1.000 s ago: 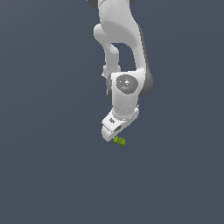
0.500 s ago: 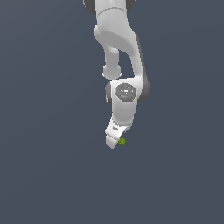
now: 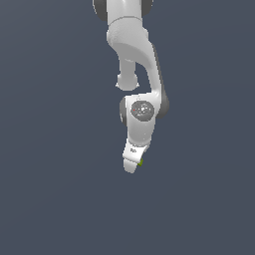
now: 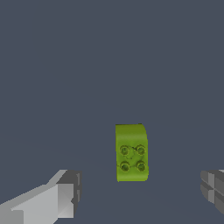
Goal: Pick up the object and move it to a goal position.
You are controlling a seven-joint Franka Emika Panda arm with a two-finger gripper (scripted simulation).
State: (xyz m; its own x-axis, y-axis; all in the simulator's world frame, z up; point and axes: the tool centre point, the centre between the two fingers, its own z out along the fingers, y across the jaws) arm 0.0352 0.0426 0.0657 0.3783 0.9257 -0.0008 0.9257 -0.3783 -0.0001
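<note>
The white Panda arm [image 3: 134, 60] reaches down from the top of the exterior view, its wrist joint with the round grey cap [image 3: 143, 110] sitting above the gripper [image 3: 131, 167], which points down and a little toward the exterior view's left. The gripper body hides nearly all of what lies under it in that view; only a thin sliver of lime green shows at its lower edge on the exterior view's right, touching the outline of the gripper. Whether the gripper itself touches the piece cannot be told from there.

The wrist view gives the clearer account. The lime-green block [image 4: 131, 152] lies on the plain dark blue-grey desk [image 4: 109, 65], with four small round studs in a two-by-two group on its nearer face and a smooth, lighter part beyond them. It looks like a small toy building brick with slightly rounded corners. The gripper [image 4: 144, 197] stands open: one light grey finger [image 4: 52, 199] shows at one side of the block and the dark ribbed tip of the other finger [image 4: 213, 188] at the opposite edge of the picture. Both fingers are apart from the block, with bare desk showing between each of them and the green faces. The block sits between the two fingers, somewhat nearer the light grey one, and nothing grips it.
</note>
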